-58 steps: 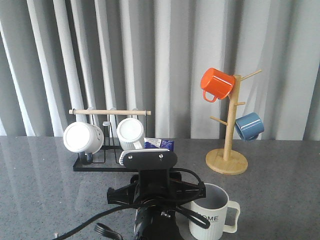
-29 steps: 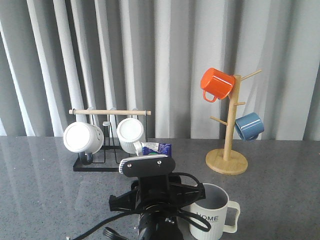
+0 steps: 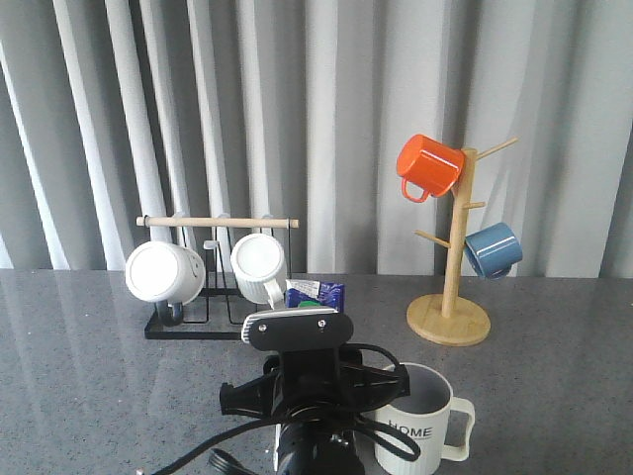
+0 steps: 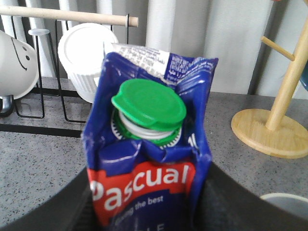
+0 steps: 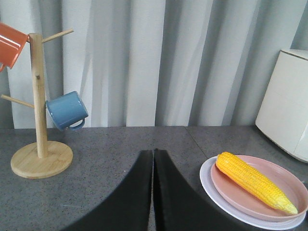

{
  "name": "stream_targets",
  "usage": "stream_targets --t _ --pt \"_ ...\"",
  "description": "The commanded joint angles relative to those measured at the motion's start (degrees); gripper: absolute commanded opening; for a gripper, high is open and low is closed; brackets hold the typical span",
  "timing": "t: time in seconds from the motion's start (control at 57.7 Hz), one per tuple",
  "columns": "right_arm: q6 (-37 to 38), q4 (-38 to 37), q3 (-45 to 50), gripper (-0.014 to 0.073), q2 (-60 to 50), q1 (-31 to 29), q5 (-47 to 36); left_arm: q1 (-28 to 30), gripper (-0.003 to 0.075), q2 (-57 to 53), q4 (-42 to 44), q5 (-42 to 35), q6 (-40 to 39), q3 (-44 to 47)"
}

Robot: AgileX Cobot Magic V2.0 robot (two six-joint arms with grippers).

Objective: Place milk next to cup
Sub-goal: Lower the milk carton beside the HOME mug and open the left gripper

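Note:
The milk (image 4: 144, 159), a blue carton with a red "Pascual" band and a round green cap, stands upright between my left gripper's (image 4: 148, 211) black fingers, which are shut on its sides. In the front view only the milk's folded top (image 3: 315, 294) shows above my left arm (image 3: 302, 396), which hides the rest. The cup (image 3: 420, 427), a pale ribbed mug printed "HOME", stands just to the right of that arm, its handle pointing right. A piece of the cup's rim (image 4: 288, 202) shows in the left wrist view. My right gripper (image 5: 153, 155) is shut and holds nothing, high over the grey table.
A black wire rack (image 3: 198, 322) with a wooden bar holds two white mugs (image 3: 163, 272) behind the milk. A wooden mug tree (image 3: 450, 319) carries an orange mug (image 3: 427, 165) and a blue mug (image 3: 493, 249). A corn cob (image 5: 252, 181) lies on stacked plates (image 5: 211, 190).
My left arm, still holding the milk, has sunk a little and edged right toward the cup. Nothing else has moved.

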Motion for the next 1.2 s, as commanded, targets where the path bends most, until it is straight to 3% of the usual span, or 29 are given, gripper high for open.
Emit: stream_targets --t 0.0,0.954,1.179 --pt "-0.09 -3.34 -1.86 -0.0004 -0.26 -0.18 1.04 -0.30 -0.0006 -2.39 4.04 -2.00 -0.36 -1.47" --pt "-0.09 -3.34 -1.86 -0.0004 -0.26 -0.18 1.04 -0.30 -0.0003 -2.47 3.79 -2.00 0.42 -1.47" --pt "-0.09 -3.34 -1.86 -0.0004 -0.26 -0.18 1.04 -0.30 0.0075 -2.56 3.79 0.06 0.73 -1.47"
